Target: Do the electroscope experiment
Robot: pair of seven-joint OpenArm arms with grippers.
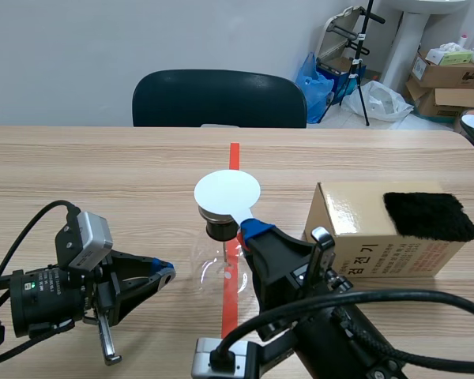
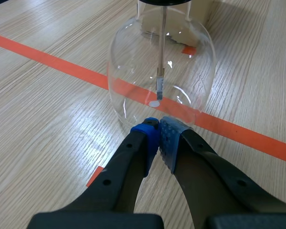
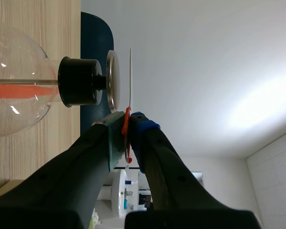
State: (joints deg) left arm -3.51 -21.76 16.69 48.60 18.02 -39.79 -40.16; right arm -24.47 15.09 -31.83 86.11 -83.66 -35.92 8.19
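Note:
The electroscope is a clear glass flask (image 1: 217, 268) with a black stopper (image 1: 219, 229), standing on the orange tape line. My right gripper (image 1: 249, 230) is shut on the orange handle (image 3: 127, 128) of a thin white disc (image 1: 227, 192), which it holds flat just over the electroscope's metal top plate (image 3: 112, 81); a narrow gap shows between them. My left gripper (image 1: 164, 273) is shut on nothing, low on the table, its fingertips (image 2: 152, 130) right at the flask (image 2: 159, 71). Inside the glass a rod with small foil leaves (image 2: 158, 86) hangs straight down.
A cardboard box (image 1: 379, 245) with a black fur pad (image 1: 428, 215) on top stands just right of my right arm. A dark chair (image 1: 219, 99) is at the far table edge. Boxes and bags lie on the floor behind.

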